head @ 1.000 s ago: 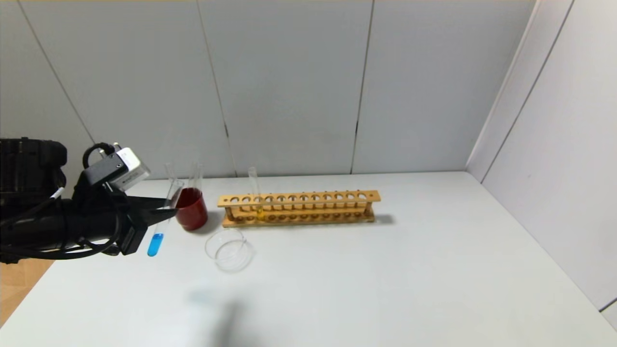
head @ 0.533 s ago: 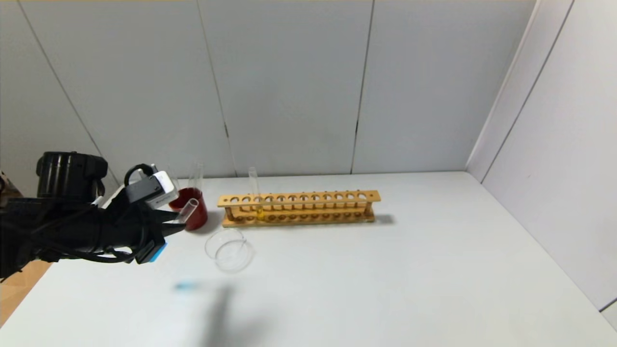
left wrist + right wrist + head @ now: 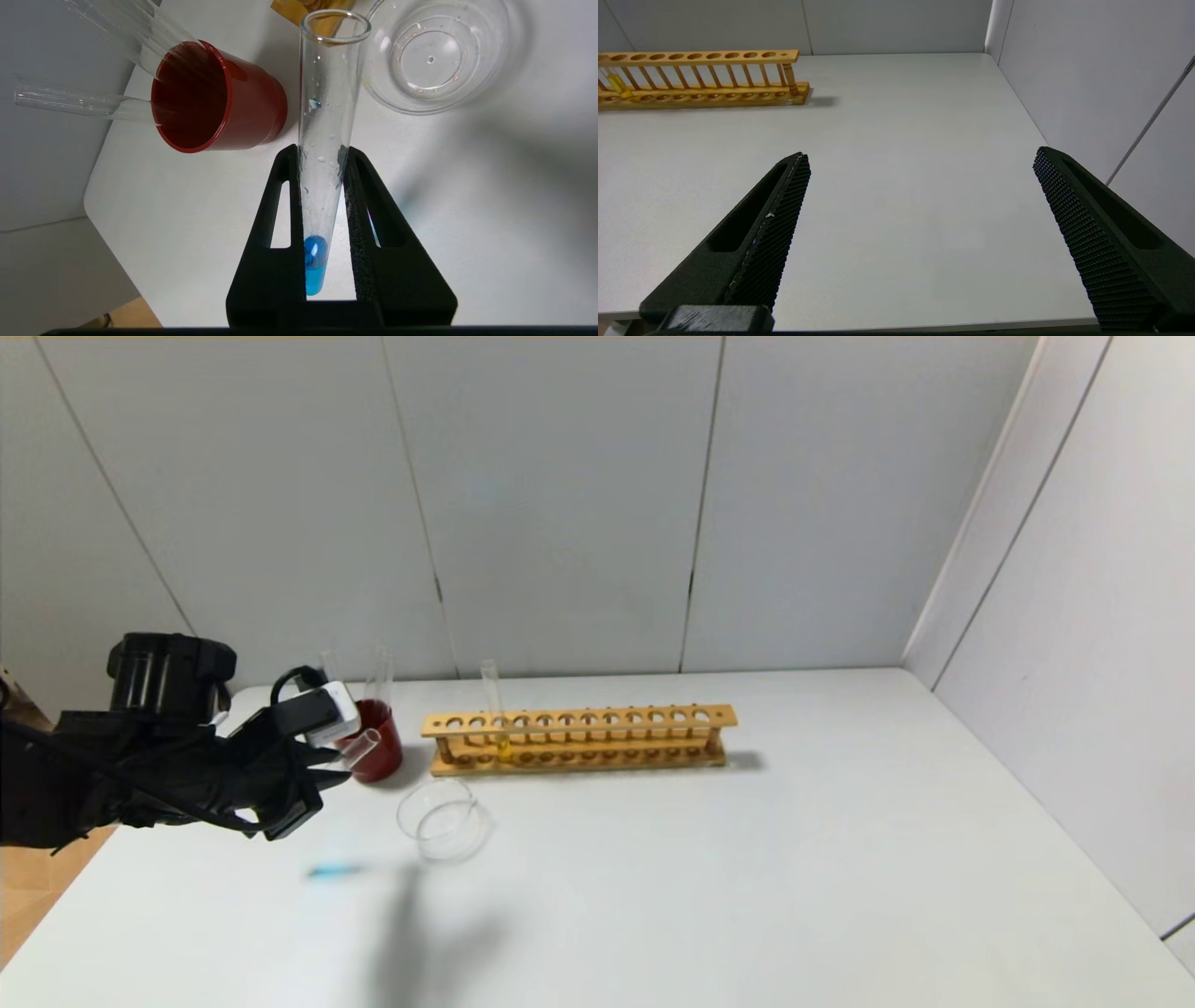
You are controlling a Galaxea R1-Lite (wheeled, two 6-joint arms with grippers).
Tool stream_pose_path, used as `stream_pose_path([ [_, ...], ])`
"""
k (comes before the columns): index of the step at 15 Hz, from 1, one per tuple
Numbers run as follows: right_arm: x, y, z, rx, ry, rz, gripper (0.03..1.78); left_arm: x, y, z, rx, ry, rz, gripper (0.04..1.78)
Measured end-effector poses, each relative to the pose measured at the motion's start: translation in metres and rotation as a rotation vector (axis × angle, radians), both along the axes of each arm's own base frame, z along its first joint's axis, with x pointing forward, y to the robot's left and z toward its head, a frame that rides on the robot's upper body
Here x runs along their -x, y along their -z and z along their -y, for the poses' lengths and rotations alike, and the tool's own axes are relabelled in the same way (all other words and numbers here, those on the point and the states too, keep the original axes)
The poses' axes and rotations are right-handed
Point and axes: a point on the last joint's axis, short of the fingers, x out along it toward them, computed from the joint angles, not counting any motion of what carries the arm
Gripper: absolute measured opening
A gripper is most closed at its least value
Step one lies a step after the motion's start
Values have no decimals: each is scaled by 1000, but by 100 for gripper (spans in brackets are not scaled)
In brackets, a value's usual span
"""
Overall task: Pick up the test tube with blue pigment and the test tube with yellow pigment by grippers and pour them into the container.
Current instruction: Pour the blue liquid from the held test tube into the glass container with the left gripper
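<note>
My left gripper (image 3: 329, 767) is shut on the test tube with blue pigment (image 3: 363, 747), held tipped over above the table's left side. Its open mouth points toward the red cup and the container (image 3: 444, 821). In the left wrist view the fingers (image 3: 321, 156) clamp the tube (image 3: 328, 107); blue liquid (image 3: 314, 268) sits at its closed end, and the empty container (image 3: 432, 56) lies just past the mouth. The test tube with yellow pigment (image 3: 495, 714) stands in the wooden rack (image 3: 579, 739). My right gripper (image 3: 920, 161) is open and empty over the table's right side.
A dark red cup (image 3: 375, 745) holding empty glass tubes (image 3: 70, 100) stands left of the rack, close to the held tube's mouth. The rack also shows in the right wrist view (image 3: 700, 77). A wall runs along the table's right edge.
My left arm has tipped the blue tube from near upright to steeply tilted, mouth toward the container, and shifted a little to the right. The blue end is now hidden behind the gripper in the head view.
</note>
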Motion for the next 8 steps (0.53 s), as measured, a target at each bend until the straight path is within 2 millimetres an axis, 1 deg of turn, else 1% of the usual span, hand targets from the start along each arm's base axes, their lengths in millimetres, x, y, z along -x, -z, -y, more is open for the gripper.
stream_pose_path([
  [2, 0, 0, 0, 0, 0, 0, 175, -3, 3, -1, -29, 19, 4, 32],
  [5, 0, 0, 0, 0, 0, 0, 175, -8, 5, -2, -124, 25, 15, 32],
  [8, 0, 0, 0, 0, 0, 0, 175, -10, 7, -1, -204, 74, 23, 32],
])
